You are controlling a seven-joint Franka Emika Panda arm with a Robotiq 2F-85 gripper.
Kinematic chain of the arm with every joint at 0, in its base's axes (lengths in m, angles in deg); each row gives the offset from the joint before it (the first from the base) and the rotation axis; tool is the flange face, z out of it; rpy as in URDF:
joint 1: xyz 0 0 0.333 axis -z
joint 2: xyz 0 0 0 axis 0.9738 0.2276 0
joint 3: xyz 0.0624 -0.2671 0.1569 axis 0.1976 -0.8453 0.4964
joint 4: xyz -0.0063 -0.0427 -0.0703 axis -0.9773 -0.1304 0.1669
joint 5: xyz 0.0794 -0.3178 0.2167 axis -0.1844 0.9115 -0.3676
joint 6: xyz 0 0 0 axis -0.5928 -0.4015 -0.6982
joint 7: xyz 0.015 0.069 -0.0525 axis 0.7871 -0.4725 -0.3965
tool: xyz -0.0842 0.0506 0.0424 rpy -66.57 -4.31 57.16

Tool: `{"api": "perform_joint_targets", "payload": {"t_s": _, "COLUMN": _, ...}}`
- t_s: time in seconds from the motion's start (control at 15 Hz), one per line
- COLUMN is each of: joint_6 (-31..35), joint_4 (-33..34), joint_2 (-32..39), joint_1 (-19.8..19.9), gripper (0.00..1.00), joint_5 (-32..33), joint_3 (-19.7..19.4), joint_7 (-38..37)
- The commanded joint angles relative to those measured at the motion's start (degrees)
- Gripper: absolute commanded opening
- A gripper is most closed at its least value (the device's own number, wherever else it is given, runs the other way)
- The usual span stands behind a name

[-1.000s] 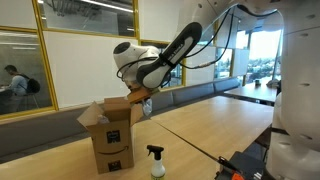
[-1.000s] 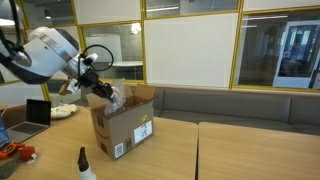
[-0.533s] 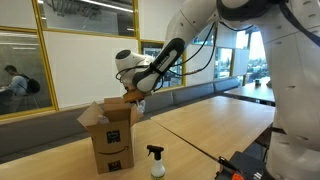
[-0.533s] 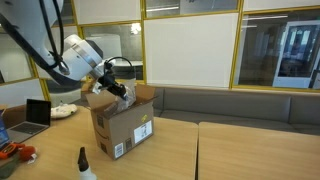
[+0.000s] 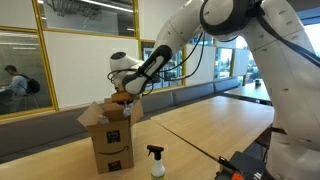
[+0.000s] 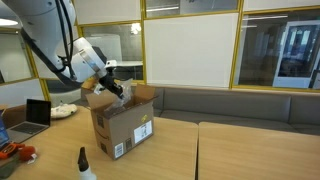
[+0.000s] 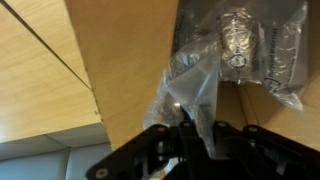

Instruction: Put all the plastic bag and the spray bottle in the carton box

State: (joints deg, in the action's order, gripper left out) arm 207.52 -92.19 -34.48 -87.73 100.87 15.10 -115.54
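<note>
The open carton box [image 5: 110, 135] stands on the wooden table and also shows in an exterior view [image 6: 122, 128]. My gripper [image 5: 122, 98] hangs over its opening, seen in an exterior view [image 6: 116, 90] and in the wrist view [image 7: 185, 135]. It is shut on a clear plastic bag [image 7: 185, 95] that dangles into the box. Another clear plastic bag [image 7: 255, 45] lies inside the box. The white spray bottle [image 5: 156, 162] with a black top stands on the table in front of the box, and also shows in an exterior view [image 6: 83, 165].
A laptop [image 6: 38, 113] and a white item [image 6: 63, 111] sit on the table to the left of the box. A grey bench [image 6: 230, 105] runs along glass walls. Black equipment [image 5: 245, 165] lies at the table's near edge.
My arm has shifted the gripper with the bag sideways above the box's opening and lowered it toward the inside.
</note>
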Motion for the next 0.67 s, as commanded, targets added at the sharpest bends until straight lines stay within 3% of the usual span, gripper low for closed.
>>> {"api": "perform_joint_targets", "payload": {"t_s": 0.0, "joint_6": 4.9, "joint_4": 1.8, "joint_2": 2.2, "joint_1": -0.9, "gripper": 0.13, "joint_5": -6.8, "joint_3": -0.2, "joint_7": 3.0}}
{"api": "perform_joint_targets", "payload": {"t_s": 0.4, "joint_6": 12.9, "joint_4": -2.6, "joint_2": 4.9, "joint_1": -2.6, "gripper": 0.13, "joint_5": -20.2, "joint_3": -0.4, "joint_7": 9.9}}
{"api": "perform_joint_targets", "payload": {"t_s": 0.47, "joint_6": 13.6, "joint_4": -3.3, "joint_2": 5.7, "joint_1": -2.5, "gripper": 0.19, "joint_5": -22.7, "joint_3": -0.1, "joint_7": 11.5}}
{"api": "perform_joint_targets", "payload": {"t_s": 0.53, "joint_6": 14.2, "joint_4": -3.8, "joint_2": 6.7, "joint_1": -2.5, "gripper": 0.40, "joint_5": -25.0, "joint_3": 0.1, "joint_7": 13.1}}
{"api": "perform_joint_targets", "payload": {"t_s": 0.6, "joint_6": 14.5, "joint_4": -4.5, "joint_2": 7.3, "joint_1": -2.4, "gripper": 0.46, "joint_5": -27.5, "joint_3": 0.3, "joint_7": 14.8}}
